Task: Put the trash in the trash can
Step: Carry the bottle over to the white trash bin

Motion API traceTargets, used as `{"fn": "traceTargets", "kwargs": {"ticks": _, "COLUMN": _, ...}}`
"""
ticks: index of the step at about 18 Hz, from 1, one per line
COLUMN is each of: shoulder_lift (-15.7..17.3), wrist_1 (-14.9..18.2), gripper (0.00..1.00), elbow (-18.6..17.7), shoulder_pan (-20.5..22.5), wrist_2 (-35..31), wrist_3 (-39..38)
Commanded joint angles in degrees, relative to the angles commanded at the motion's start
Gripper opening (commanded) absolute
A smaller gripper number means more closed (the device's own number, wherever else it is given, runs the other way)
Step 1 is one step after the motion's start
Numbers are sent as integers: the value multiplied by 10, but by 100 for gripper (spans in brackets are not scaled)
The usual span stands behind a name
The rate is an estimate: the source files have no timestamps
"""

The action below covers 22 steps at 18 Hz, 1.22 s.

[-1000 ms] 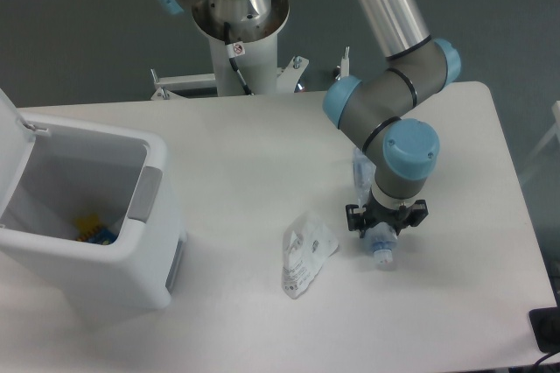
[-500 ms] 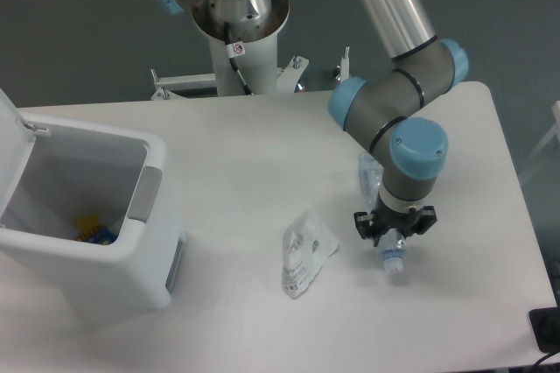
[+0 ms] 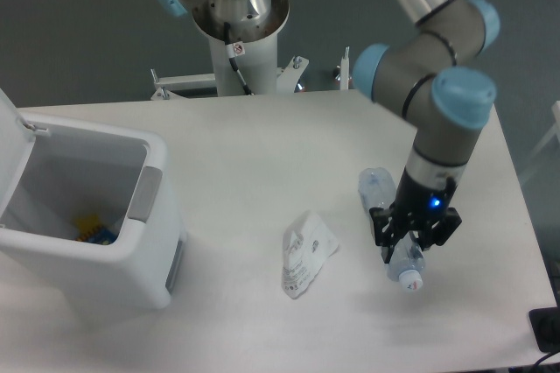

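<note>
Camera view from the fixed mount: I see my pincer [image 3: 413,235] clamped around the bottle [image 3: 395,231] near its neck, one black finger on each side of the clear plastic. The bottle is slanted, its base [image 3: 376,186] toward the far side of the worktop [image 3: 262,145] and its white cap [image 3: 409,281] pointing toward the near edge. The bottle is held well above the worktop; a soft shadow sits under the cap end. The white pouch [image 3: 306,253] lies flat on the worktop to the left of the bottle, apart from it. The trash can [image 3: 83,215] stands well apart at the left edge, its lid [image 3: 10,141] tipped up and open, with something yellow and blue [image 3: 94,229] at the bottom inside.
</note>
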<state>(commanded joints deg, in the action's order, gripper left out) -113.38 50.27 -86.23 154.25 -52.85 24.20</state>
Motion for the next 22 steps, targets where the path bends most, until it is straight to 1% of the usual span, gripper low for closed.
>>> {"fn": "traceTargets", "kwargs": {"ticks": 1, "shoulder_lift": 0, "wrist_1": 0, "gripper": 33, "elbow": 10, "shoulder_pan": -6, "wrist_2": 21, "wrist_3": -15}}
{"fn": "traceTargets", "kwargs": {"ticks": 3, "shoulder_lift": 1, "wrist_1": 0, "gripper": 34, "elbow": 22, "shoulder_pan": -15, "wrist_2": 53, "wrist_3": -20}}
{"fn": "traceTargets", "kwargs": {"ticks": 4, "shoulder_lift": 1, "wrist_1": 0, "gripper": 34, "elbow": 36, "shoulder_pan": -20, "wrist_2": 75, "wrist_3": -34}}
{"fn": "traceTargets", "kwargs": {"ticks": 6, "shoulder_lift": 8, "wrist_1": 0, "gripper": 34, "elbow": 58, "shoulder_pan": -27, "wrist_2": 91, "wrist_3": -70}}
{"fn": "traceTargets", "kwargs": {"ticks": 7, "shoulder_lift": 9, "wrist_1": 0, "gripper": 34, "elbow": 75, "shoulder_pan": -39, "wrist_2": 100, "wrist_3": -84}}
{"fn": "traceTargets", "kwargs": {"ticks": 8, "shoulder_lift": 9, "wrist_1": 0, "gripper": 34, "elbow": 90, "shoulder_pan": -49, "wrist_2": 103, "wrist_3": -92}}
{"fn": "traceTargets", "kwargs": {"ticks": 10, "shoulder_lift": 12, "wrist_1": -1, "gripper": 34, "elbow": 108, "shoulder_pan": -68, "wrist_2": 103, "wrist_3": -95}}
{"fn": "traceTargets", "kwargs": {"ticks": 12, "shoulder_lift": 25, "wrist_1": -1, "gripper": 34, "elbow": 112, "shoulder_pan": -97, "wrist_2": 108, "wrist_3": -91}}
{"fn": "traceTargets", "kwargs": {"ticks": 14, "shoulder_lift": 37, "wrist_1": -1, "gripper": 34, "elbow": 116, "shoulder_pan": -118, "wrist_2": 136, "wrist_3": -90}}
{"fn": "traceTargets", "kwargs": {"ticks": 15, "shoulder_lift": 43, "wrist_1": -1, "gripper": 34, "elbow": 124, "shoulder_pan": -130, "wrist_2": 146, "wrist_3": -94}}
{"fn": "traceTargets", "kwargs": {"ticks": 18, "shoulder_lift": 47, "wrist_1": -1, "gripper": 34, "elbow": 142, "shoulder_pan": -169, "wrist_2": 151, "wrist_3": -92}}
{"fn": "traceTargets", "kwargs": {"ticks": 19, "shoulder_lift": 52, "wrist_1": -2, "gripper": 34, "elbow": 146, "shoulder_pan": -176, "wrist_2": 159, "wrist_3": -89}}
{"fn": "traceTargets", "kwargs": {"ticks": 20, "shoulder_lift": 54, "wrist_1": -1, "gripper": 34, "elbow": 151, "shoulder_pan": -191, "wrist_2": 169, "wrist_3": -88}}
{"fn": "traceTargets", "kwargs": {"ticks": 22, "shoulder_lift": 57, "wrist_1": -2, "gripper": 34, "elbow": 152, "shoulder_pan": -208, "wrist_2": 170, "wrist_3": -87}}
